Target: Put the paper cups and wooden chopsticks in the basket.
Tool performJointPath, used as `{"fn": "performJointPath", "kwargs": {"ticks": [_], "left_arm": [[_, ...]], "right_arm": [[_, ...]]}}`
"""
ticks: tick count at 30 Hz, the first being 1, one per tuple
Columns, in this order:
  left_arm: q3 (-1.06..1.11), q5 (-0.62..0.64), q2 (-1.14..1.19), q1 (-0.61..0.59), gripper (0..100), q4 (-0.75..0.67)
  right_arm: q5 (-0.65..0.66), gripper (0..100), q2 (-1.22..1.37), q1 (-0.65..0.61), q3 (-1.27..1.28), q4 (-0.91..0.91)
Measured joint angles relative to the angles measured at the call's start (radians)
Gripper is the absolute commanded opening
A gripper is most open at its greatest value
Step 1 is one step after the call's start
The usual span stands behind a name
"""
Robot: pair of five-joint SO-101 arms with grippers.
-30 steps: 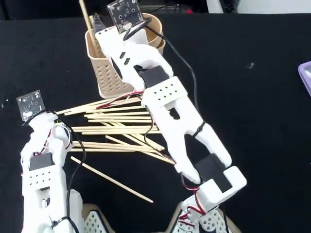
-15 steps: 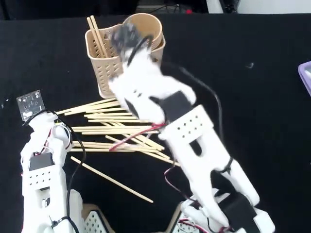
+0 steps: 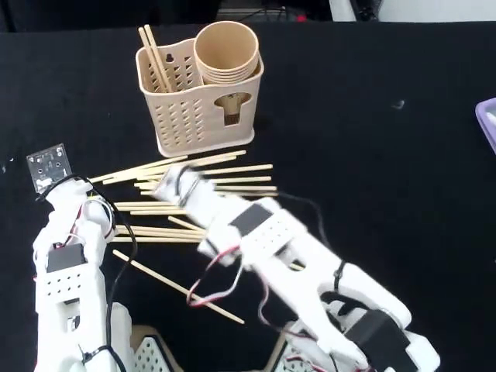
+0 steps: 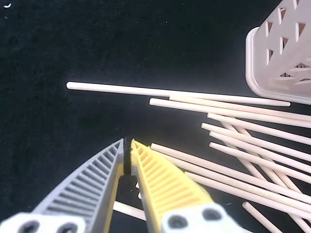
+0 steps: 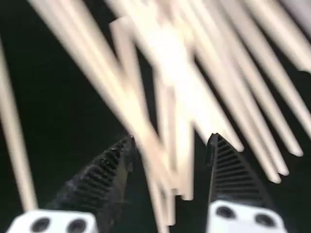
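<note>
A beige perforated basket (image 3: 194, 116) stands at the back of the black table. Stacked paper cups (image 3: 226, 48) sit in its right compartment, and two wooden chopsticks (image 3: 153, 56) lean in its left one. A pile of chopsticks (image 3: 232, 174) lies in front of the basket. My right gripper (image 5: 170, 143) hangs open just above the pile (image 5: 175, 63), with several sticks between its fingers; from above it shows as (image 3: 173, 186). My left gripper (image 4: 129, 148) is shut and empty, low beside the left ends of the sticks (image 4: 175, 94). The left arm (image 3: 70, 256) is at the table's left.
One chopstick (image 3: 178, 287) lies apart, slanted, nearer the arm bases. A purple object (image 3: 488, 116) pokes in at the right edge. The basket's corner (image 4: 282, 53) shows in the left wrist view. The right half of the table is bare black cloth.
My right arm pulled back from over the basket and came down onto the pile. The chopstick it held now stands in the basket's left compartment. The left arm stayed still.
</note>
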Motion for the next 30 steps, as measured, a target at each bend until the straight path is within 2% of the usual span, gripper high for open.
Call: {"fn": "performJointPath", "kwargs": {"ticks": [5, 9, 14, 21, 30], "left_arm": [[0.0, 0.0, 0.0, 0.0, 3, 0.0], [0.0, 0.0, 0.0, 0.0, 3, 0.0], [0.0, 0.014, 0.0, -0.084, 3, 0.0], [0.0, 0.216, 0.0, -0.288, 3, 0.0], [0.0, 0.287, 0.0, -0.358, 3, 0.0]], "right_arm": [[0.006, 24.3, 0.0, -0.192, 0.0, 0.095], [-0.011, 24.3, 0.0, -0.259, 0.0, 0.101], [-0.055, 24.3, 0.0, -0.315, 0.0, 0.101], [-0.106, 24.3, 0.0, -0.362, 0.031, 0.012], [-0.106, 24.3, 0.0, -0.367, 0.18, -0.176]]}}
